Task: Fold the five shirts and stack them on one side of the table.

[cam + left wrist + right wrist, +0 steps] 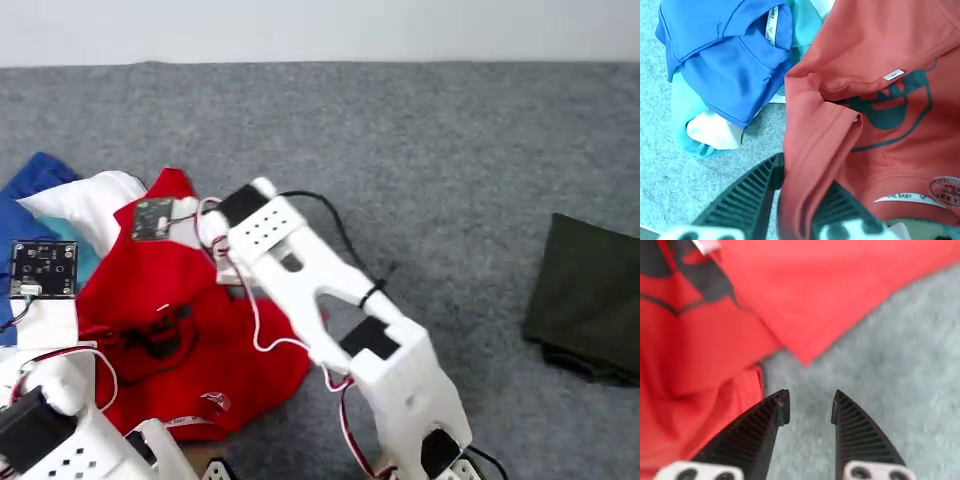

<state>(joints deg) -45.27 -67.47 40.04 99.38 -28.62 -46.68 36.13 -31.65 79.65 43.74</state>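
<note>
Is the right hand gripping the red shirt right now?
No, the right hand is open with just gray table in its gap, and the red shirt lies beside it.

The dark green shirt runs off the high view's edge; the red shirt partly covers the left tool.

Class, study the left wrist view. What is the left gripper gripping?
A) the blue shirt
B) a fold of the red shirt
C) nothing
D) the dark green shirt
B: the left gripper is shut on a fold of the red shirt, clear of the blue shirt.
</note>
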